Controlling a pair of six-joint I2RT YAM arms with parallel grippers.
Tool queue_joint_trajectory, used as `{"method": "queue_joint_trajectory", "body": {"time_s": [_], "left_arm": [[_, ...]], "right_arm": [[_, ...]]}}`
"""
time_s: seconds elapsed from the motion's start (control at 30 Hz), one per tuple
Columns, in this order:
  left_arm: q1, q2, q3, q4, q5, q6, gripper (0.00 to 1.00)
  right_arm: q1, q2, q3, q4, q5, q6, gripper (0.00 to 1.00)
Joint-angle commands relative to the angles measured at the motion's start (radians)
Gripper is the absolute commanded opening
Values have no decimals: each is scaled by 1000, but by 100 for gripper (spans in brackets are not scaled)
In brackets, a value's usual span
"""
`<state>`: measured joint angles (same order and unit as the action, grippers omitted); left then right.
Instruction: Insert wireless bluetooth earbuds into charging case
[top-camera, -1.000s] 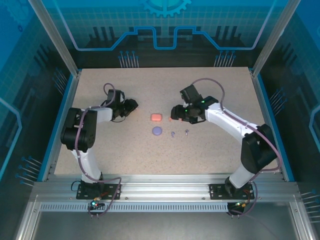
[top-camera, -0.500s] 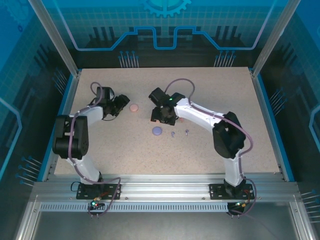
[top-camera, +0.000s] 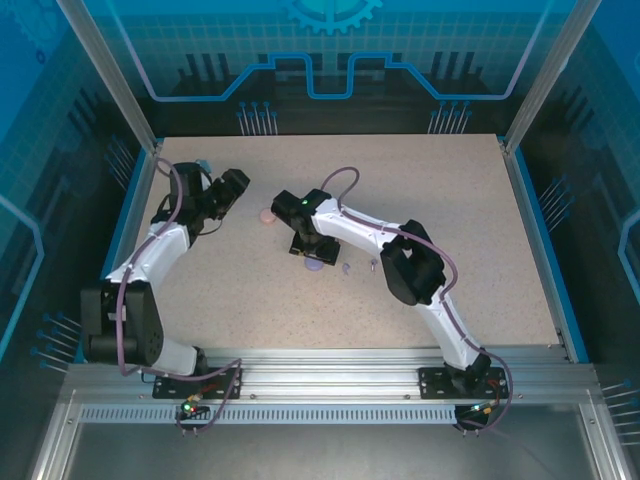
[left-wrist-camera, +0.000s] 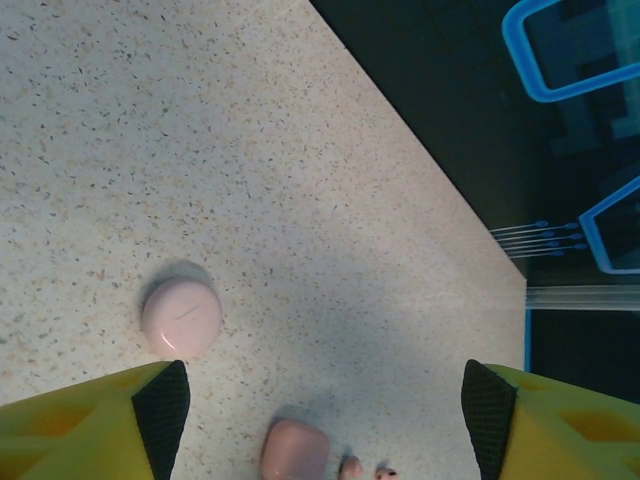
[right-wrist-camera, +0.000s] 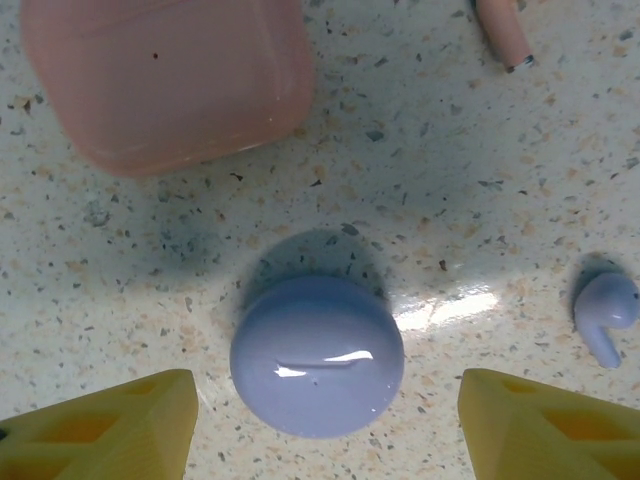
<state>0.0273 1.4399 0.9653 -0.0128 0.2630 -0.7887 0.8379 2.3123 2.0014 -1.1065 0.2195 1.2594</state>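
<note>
So, left side first. The left gripper (left-wrist-camera: 325, 410) hangs over the far-left part of the table (top-camera: 450, 190). Its jaws are spread wide with nothing between them. We judge it is moving aside to leave the centre free for the other arm.

Just to its right lies the pale pink case (left-wrist-camera: 181, 318), a closed round pebble with its lid seam up, apart from both grippers. Next comes the coral case (right-wrist-camera: 165, 75), squarish and also closed, lying flat close to the purple case (right-wrist-camera: 317, 355).

The right arm stretches across to the middle. The right gripper (right-wrist-camera: 325, 432) hovers directly over the purple case with its jaws released. One yellow finger sits on each side of the case, not touching it as far as we can tell. We read that as lining up to grasp the case, probably to hold or open it, since the lid is shut and no bud can go in.

The buds lie loose on the table:
- A coral bud (right-wrist-camera: 503, 32) sits off the coral case's corner.
- A purple bud (right-wrist-camera: 605, 315) lies on its side just right of the purple case.
- Another small bud (top-camera: 372, 264) lies further right, colour unclear.

None is seated, so we judge the task is at its start.
</note>
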Motion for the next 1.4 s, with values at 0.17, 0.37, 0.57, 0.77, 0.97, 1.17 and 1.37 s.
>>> {"method": "queue_joint_trajectory", "body": {"time_s": [0.17, 0.37, 0.57, 0.77, 0.97, 1.17, 1.37], "left_arm": [[2, -73, -11, 17, 28, -32, 76], [3, -93, -13, 19, 27, -20, 78], [2, -99, -30, 25, 27, -18, 78], [2, -127, -82, 9, 51, -14, 80], [-1, -239, -199, -28, 69, -10, 80], [-47, -380, -364, -33, 84, -64, 80], [-200, -467, -555, 115, -22, -152, 80]], "right_arm": [[16, 92, 51, -60, -4, 68, 69], [13, 122, 71, -61, 3, 39, 65], [6, 119, 58, -32, -23, 18, 61], [7, 103, 33, 8, -56, 5, 51], [8, 34, -41, 76, -79, 18, 41], [7, -11, -44, 103, -101, 42, 41], [-8, -11, -11, 110, -125, 72, 41]]}}
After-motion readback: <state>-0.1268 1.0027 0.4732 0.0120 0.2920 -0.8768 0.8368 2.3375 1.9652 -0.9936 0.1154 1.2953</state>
